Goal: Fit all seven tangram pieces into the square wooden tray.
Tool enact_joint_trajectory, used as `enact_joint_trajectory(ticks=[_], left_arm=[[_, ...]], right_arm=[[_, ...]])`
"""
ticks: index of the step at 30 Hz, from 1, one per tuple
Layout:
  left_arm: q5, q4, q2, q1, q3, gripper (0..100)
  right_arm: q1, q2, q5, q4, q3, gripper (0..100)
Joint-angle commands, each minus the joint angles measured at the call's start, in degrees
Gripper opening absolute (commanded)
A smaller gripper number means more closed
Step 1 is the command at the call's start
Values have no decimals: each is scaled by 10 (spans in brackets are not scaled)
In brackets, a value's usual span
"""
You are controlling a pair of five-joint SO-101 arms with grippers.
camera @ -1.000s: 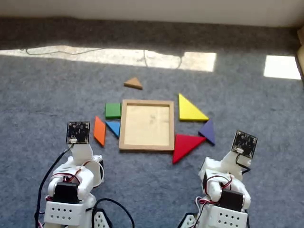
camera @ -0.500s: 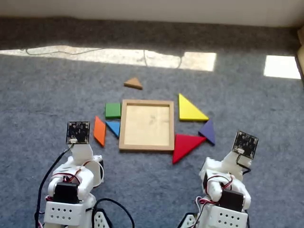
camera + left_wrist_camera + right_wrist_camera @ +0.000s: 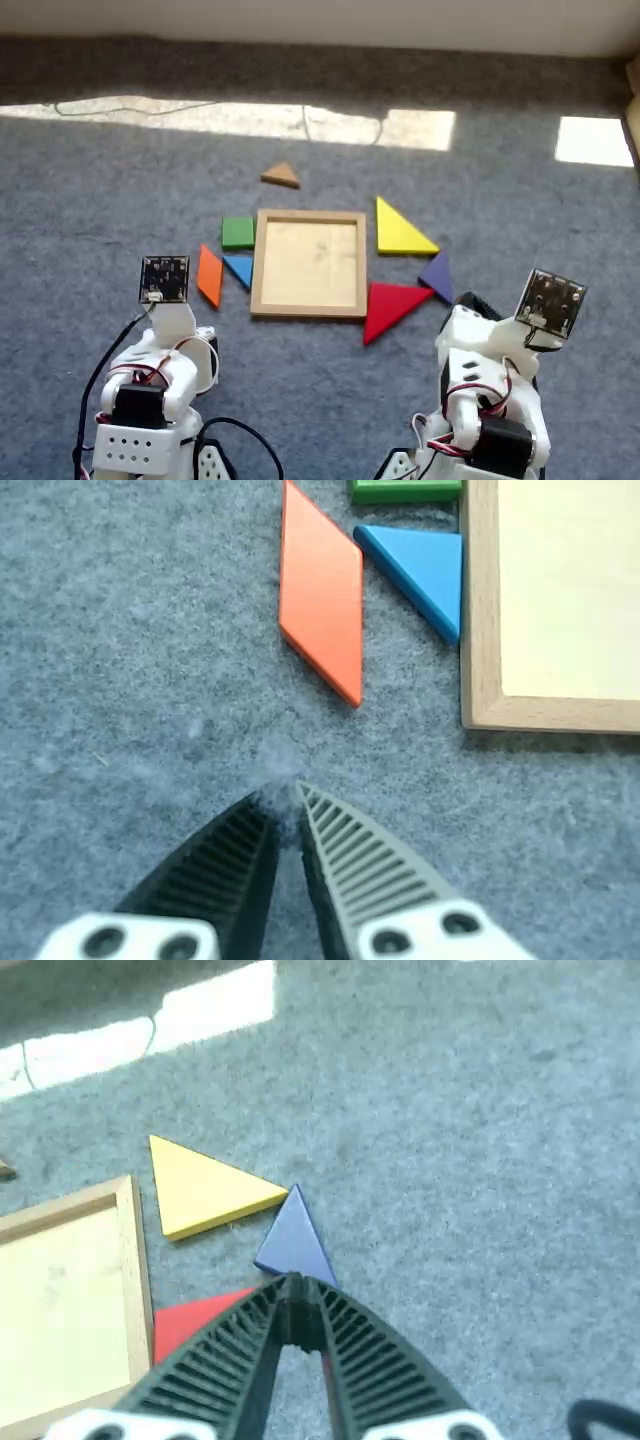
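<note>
Two grippers sit nearest, each with its fingers pressed together on nothing. The left gripper is over bare grey carpet, just short of the orange wooden parallelogram. In its wrist view, the right gripper has its tips at the near edge of the small dark purple triangle.

All seven pieces lie on the carpet outside the square wooden tray. The large red triangle touches the tray's near right corner. The small blue triangle lies against the left rim, just beside the parallelogram. Farther on, the green square sits by the far left corner and the large yellow triangle beside the right rim. The small brown triangle lies beyond the far rim, apart.
</note>
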Motion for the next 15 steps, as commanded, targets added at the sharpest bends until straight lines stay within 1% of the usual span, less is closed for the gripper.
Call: enact_joint_trajectory(ticks=[1,9,12,15], left_arm=[[-2,3,-20,-1,12,5],[-2,3,-20,-1,12,5],[-2,3,-20,-1,12,5],[-2,3,-20,-1,12,5]], right_arm=[[6,73,-7,22,-79,4],[3,382,-7,117,-262,4],[5,443,-4,117,-299,4],[3,471,-3,117,-314,4]])
